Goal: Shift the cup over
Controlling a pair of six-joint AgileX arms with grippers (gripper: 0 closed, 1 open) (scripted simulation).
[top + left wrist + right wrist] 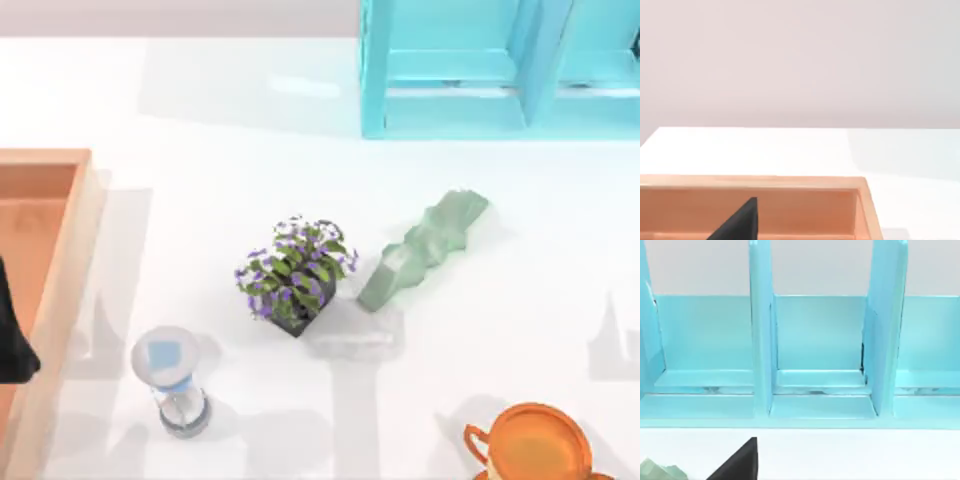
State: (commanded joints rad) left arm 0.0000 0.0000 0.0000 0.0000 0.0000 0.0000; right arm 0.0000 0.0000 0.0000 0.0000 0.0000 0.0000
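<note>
Left arm (15, 340) parked over the wooden tray (60, 250) — jaws' state unclear; cup (535, 445) sits near-right, untouched.

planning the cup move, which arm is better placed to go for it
Right, probably. The glossy orange round cup sits at the table's near right corner, while the left arm is parked far left over the wooden tray.

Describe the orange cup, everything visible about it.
The cup is glossy orange and round, with a wide rim and a small loop handle on the side facing the top view's left. It looks like glazed ceramic or plastic. It stands upright on the white table at the near right edge, partly cut off by the frame. Nothing touches it.
</note>
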